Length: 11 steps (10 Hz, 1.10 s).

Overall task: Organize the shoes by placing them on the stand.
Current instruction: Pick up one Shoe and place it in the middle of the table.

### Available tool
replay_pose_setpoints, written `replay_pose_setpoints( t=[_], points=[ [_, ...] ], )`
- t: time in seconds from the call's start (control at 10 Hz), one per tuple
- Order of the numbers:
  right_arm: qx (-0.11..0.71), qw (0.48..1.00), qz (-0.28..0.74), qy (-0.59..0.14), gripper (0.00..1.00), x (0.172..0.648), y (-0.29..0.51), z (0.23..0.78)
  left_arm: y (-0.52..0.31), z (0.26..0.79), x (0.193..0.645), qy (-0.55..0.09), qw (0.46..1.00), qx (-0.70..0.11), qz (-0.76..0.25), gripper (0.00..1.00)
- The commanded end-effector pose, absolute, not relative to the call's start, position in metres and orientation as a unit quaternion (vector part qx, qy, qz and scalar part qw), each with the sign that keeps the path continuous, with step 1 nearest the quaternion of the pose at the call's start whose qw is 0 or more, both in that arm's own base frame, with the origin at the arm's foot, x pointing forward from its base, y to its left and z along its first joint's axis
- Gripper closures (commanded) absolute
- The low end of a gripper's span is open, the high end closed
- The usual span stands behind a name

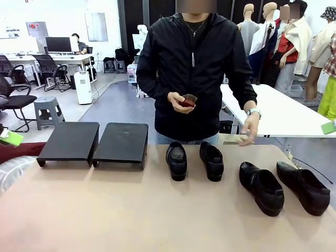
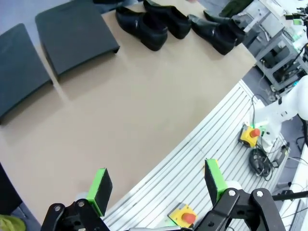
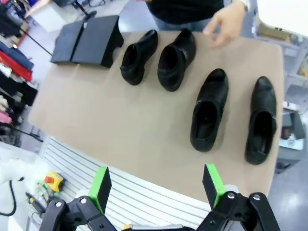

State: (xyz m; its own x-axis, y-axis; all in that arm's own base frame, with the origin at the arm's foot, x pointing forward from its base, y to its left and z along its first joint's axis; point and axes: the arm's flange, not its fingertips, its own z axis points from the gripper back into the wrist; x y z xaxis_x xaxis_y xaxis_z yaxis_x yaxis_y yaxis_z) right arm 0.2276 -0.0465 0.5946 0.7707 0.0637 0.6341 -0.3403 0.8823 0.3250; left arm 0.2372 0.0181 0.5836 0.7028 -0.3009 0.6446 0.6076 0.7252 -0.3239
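Shoes [image 1: 177,160] lined up on table [image 1: 131,210], right of stand [image 1: 122,142], well apart from both pincers. Left pincer [image 2: 157,178] spread, holding nothing; right pincer [image 3: 157,179] likewise, both short of table's near edge.

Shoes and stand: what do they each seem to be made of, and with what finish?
The shoes look like black leather or a synthetic lookalike, smooth and moderately glossy: soft highlights sit on toes and uppers. The stand looks like thin black sheet, metal or plastic, which I cannot tell; matte finish, since its flat panels give only a dull, even sheen.
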Motion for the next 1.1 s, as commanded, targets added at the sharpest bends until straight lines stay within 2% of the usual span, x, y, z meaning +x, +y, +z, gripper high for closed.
replay_pose_setpoints(
  t=[0.0, 0.4, 0.6, 0.7, 0.8, 1.0],
  points=[
    [0.221, 0.914, 0.132, -0.315, 0.00, 0.231, -0.038, 0.594, 0.011, 0.586, 0.238, -0.287, 0.878, -0.274, -0.268, 0.00],
    [0.210, 0.918, 0.119, -0.313, 0.00, 0.230, -0.035, 0.594, 0.011, 0.586, 0.238, -0.287, 0.878, -0.274, -0.268, 0.00],
    [0.158, 0.937, 0.145, -0.275, 0.00, 0.282, 0.009, 0.608, 0.011, 0.586, 0.238, -0.287, 0.878, -0.274, -0.268, 0.00],
    [0.176, 0.937, 0.157, -0.257, 0.00, 0.285, 0.004, 0.609, 0.011, 0.586, 0.238, -0.287, 0.878, -0.274, -0.268, 0.00],
    [0.178, 0.939, 0.127, -0.264, 0.00, 0.267, -0.024, 0.611, 0.011, 0.586, 0.238, -0.287, 0.878, -0.274, -0.268, 0.00],
    [0.215, 0.932, 0.071, -0.283, 0.00, 0.199, -0.091, 0.609, 0.011, 0.586, 0.238, -0.287, 0.878, -0.274, -0.268, 0.00]
  ],
)
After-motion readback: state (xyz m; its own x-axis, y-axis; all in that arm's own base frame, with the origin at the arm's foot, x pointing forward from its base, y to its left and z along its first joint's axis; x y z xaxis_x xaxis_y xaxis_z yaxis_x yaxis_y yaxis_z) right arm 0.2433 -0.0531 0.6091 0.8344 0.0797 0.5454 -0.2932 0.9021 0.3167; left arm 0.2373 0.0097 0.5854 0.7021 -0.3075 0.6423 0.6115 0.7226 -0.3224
